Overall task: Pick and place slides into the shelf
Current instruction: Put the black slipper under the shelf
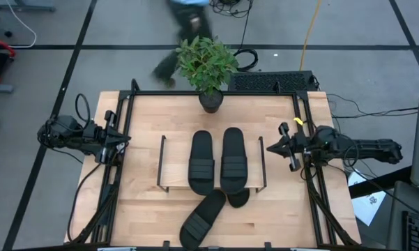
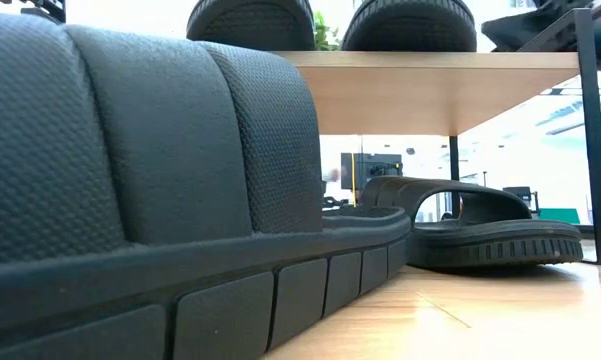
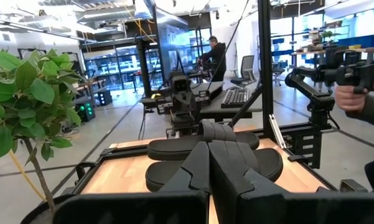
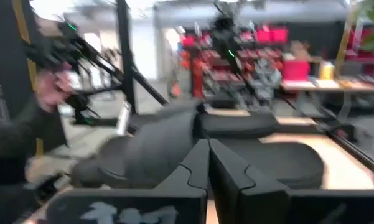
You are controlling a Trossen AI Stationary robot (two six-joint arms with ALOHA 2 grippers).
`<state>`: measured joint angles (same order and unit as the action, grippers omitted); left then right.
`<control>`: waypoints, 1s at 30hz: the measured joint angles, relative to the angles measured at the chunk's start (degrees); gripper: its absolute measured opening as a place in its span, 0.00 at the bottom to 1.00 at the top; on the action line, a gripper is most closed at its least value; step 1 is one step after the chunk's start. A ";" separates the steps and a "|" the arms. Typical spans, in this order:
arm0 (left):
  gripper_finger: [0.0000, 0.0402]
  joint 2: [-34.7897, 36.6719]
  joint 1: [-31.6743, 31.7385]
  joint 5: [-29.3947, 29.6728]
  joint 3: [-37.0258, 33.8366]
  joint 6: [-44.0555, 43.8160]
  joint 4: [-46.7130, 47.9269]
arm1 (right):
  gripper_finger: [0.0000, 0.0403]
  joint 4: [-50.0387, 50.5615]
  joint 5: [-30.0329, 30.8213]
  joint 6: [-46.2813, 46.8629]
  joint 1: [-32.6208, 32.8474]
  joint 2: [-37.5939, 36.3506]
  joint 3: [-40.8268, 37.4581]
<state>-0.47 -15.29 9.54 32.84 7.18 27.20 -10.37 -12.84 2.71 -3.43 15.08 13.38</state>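
Two slides (image 1: 213, 162) are seen on the shelf (image 1: 162, 164), two below on the bench (image 1: 146, 115), both tools (image 1: 117, 142) (image 1: 279, 148) closed empty; overlapping lower slides may be snagged when grasped.

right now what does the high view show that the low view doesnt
Only the high view, in full: the left claw and right claw, both shut and empty at the table's sides, the potted plant at the far edge, and the whole shelf with its wire end frames.

Only the low view: the shelf board's underside, and a slide lying on the table under it.

Both: two slides on top of the shelf, and one slide on the table in front, which fills the low view.
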 joint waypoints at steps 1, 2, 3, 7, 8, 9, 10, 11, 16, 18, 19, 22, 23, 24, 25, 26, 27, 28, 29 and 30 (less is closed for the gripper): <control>0.01 0.00 0.00 -0.01 0.00 -0.05 -0.01 | 0.00 -2.21 -0.83 0.62 0.05 -0.59 -1.39; 0.01 0.00 -0.02 -0.07 0.00 -0.29 -0.04 | 0.00 -3.89 -1.46 1.47 0.07 -1.09 -2.58; 0.01 0.00 -0.02 -0.15 0.00 -0.45 -0.04 | 0.00 -5.36 -2.37 2.30 0.05 -1.40 -3.53; 0.01 0.00 -0.02 -0.31 0.00 -0.54 -0.07 | 0.00 -9.56 -3.99 4.29 0.07 -2.20 -7.66; 0.01 0.00 -0.01 -0.40 0.00 -0.68 -0.11 | 0.00 -10.91 -3.96 4.64 0.05 -2.25 -8.82; 0.01 0.00 0.00 -0.48 0.00 -1.12 -0.31 | 0.00 -11.94 -4.03 4.88 0.05 -2.25 -9.88; 0.01 0.00 0.00 -0.50 0.00 -2.27 -0.42 | 0.00 -13.57 -3.98 5.17 0.06 -2.17 -10.74; 0.01 0.00 0.00 -0.50 0.00 -3.80 -0.40 | 0.00 -15.40 -3.96 5.22 0.05 -2.17 -11.60; 0.01 0.00 0.00 -0.50 0.00 -8.08 -2.21 | 0.00 -16.45 -5.51 5.68 0.05 -2.18 -12.30; 0.01 0.00 0.00 -0.50 0.00 -9.37 -3.47 | 0.00 -17.51 -7.30 5.66 0.11 -2.26 -12.32; 0.01 -0.02 0.00 -0.51 0.00 -10.14 -4.69 | 0.00 -18.03 -8.30 5.65 0.12 -2.32 -12.35; 0.01 -0.18 0.00 -1.34 0.04 -14.91 -8.26 | 0.00 -17.54 -9.62 5.65 0.16 -2.20 -12.38; 0.01 -0.49 -0.01 -2.74 0.04 -14.35 -9.21 | 0.00 -17.63 -9.84 5.65 0.16 -2.23 -12.42; 0.01 -1.04 -0.01 -4.60 0.04 -13.06 -10.42 | 0.00 -17.75 -9.92 5.64 0.16 -2.24 -12.43; 0.01 -1.89 -0.01 -5.73 0.04 -11.94 -11.98 | 0.00 -17.72 -9.90 5.65 0.16 -2.24 -12.43; 0.01 -2.98 -0.02 -5.96 0.04 -11.10 -13.89 | 0.00 -17.66 -9.92 5.65 0.16 -2.23 -12.43; 0.01 -4.14 -0.02 -5.31 0.04 -10.46 -15.46 | 0.00 -17.66 -9.93 5.65 0.16 -2.22 -12.46; 0.01 -5.12 -0.02 -3.81 0.04 -9.94 -16.37 | 0.00 -17.71 -9.95 5.65 0.16 -2.24 -12.47; 0.01 -6.25 -0.02 -2.10 0.04 -9.68 -17.01 | 0.00 -17.66 -9.92 5.65 0.16 -2.24 -12.49; 0.01 -7.64 -0.02 -0.01 0.04 -9.17 -17.77 | 0.00 -17.56 -9.92 5.65 0.16 -2.22 -12.49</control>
<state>-8.11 -15.31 9.53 32.88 -1.99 9.43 -27.93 -22.76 8.36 -3.27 12.86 0.89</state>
